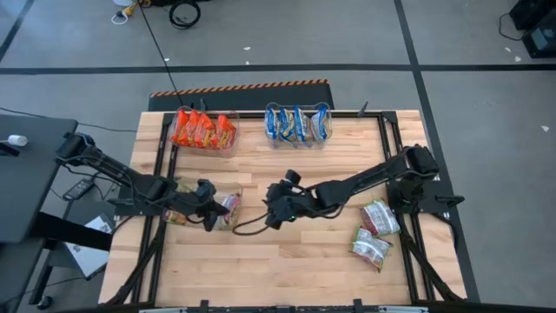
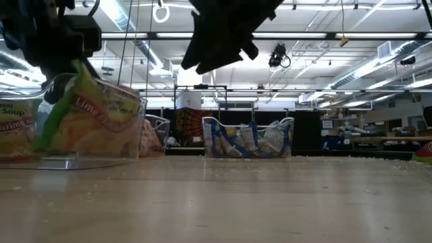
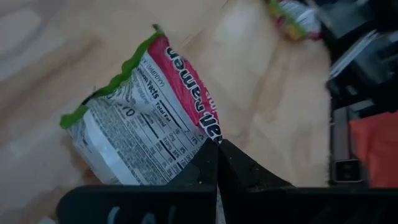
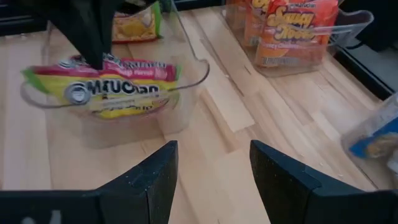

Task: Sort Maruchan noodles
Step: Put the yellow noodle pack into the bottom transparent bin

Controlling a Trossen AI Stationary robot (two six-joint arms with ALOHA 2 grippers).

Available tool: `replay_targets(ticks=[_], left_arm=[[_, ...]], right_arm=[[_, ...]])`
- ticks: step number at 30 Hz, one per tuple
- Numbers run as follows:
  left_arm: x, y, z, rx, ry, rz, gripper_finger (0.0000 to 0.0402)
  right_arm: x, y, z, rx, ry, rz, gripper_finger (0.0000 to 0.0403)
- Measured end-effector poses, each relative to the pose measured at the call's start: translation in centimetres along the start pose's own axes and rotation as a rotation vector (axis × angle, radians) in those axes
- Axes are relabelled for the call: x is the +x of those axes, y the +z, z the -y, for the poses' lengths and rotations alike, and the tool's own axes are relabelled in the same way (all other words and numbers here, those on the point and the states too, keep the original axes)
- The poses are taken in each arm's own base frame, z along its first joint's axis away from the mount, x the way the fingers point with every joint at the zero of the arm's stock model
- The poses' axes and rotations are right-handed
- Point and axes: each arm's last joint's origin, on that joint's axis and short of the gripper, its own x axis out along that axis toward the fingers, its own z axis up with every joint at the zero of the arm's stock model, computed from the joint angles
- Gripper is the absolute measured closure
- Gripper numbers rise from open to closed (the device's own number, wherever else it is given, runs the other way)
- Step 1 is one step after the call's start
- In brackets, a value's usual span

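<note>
- The step in hand looks like dropping a green-and-white noodle packet (image 3: 146, 118) into the clear bin (image 4: 186, 81) at the left of the counter (image 1: 287, 261).
- The left claw (image 1: 211, 211) is pressed together on the middle of one long edge of that packet; in the left wrist view the two dark fingers (image 3: 205, 168) meet on its edge, nutrition label showing.
- The packet hangs from the pinch over the bin's right end. In the right wrist view it sits at the bin's rim, its long axis running along the rim and its printed face turned toward the right arm. Whether it touches the rim I cannot tell.
- Another green-and-yellow packet (image 2: 88, 121) already stands in this bin.
- The right claw (image 1: 276, 211) hovers spread near the middle of the counter, just beside the bin, and holds nothing.
- Next move, as I judge it: the left claw lowers a little and lets go so the packet slides down between the bin walls; held crosswise it could catch on the rim.
- Sorted so far: the orange packets (image 1: 204, 130) in one far bin and the blue packets (image 1: 297, 123) in the bin beside it.
- Two green-and-white packets (image 1: 375, 230) lie loose on the right of the counter, well apart from the bins, so the job is not yet done.
</note>
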Motion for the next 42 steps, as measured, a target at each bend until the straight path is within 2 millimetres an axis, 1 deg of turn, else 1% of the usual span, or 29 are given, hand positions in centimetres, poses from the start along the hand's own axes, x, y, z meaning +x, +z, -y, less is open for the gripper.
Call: replay_targets(ticks=[3,5,10,14,18,20,22,24,27,31,34,36,38,42], left_arm=[[-0.3,0.5,0.6,0.025,-0.026,0.021,0.0398],[-0.5,0.7,0.6,0.041,-0.023,0.042,0.0398],[0.1,-0.3,-1.1,0.027,0.052,0.050,0.0397],[0.2,-0.4,-1.3,0.026,0.044,0.059,0.0391],[0.2,-0.5,-1.3,0.032,0.032,0.040,0.0368],[0.2,-0.5,-1.3,0.045,0.013,0.000,0.0347],[0.2,-0.5,-1.3,0.065,-0.006,-0.031,0.0319],[0.2,-0.3,-1.2,0.101,0.006,-0.038,0.0288],[-0.3,1.0,-0.2,0.173,0.025,-0.032,0.0252],[-1.6,2.5,0.5,0.220,0.137,-0.104,0.0228],[-3.0,3.7,1.3,0.260,0.186,-0.161,0.0209],[-4.1,4.9,2.4,0.263,0.187,-0.168,0.0196],[-5.4,6.4,3.9,0.252,0.145,-0.148,0.0186],[-7.9,9.6,7.1,0.194,-0.008,-0.015,0.0180]], right_arm=[[0.7,-0.1,0.3,0.004,0.002,-0.012,0.0197],[1.2,0.0,0.5,0.014,0.011,-0.010,0.0197],[2.3,-0.2,0.9,-0.022,0.033,-0.032,0.0197],[3.3,-0.4,1.1,-0.013,0.051,-0.042,0.0195],[3.5,0.0,1.6,0.005,0.068,-0.038,0.0188],[3.4,0.1,1.9,0.010,0.104,-0.057,0.0183],[2.9,0.5,2.1,0.022,0.133,-0.067,0.0179],[2.0,0.8,2.2,0.025,0.152,-0.073,0.0176],[0.0,1.3,2.2,0.008,0.166,-0.078,0.0178],[-3.9,2.8,2.0,0.003,0.182,-0.066,0.0182],[-6.8,3.2,2.0,-0.012,0.185,-0.084,0.0183],[-8.8,3.1,2.2,-0.024,0.191,-0.104,0.0183],[-10.6,2.9,2.3,-0.035,0.196,-0.121,0.0183],[-13.5,1.9,2.3,-0.078,0.171,-0.161,0.0183]])
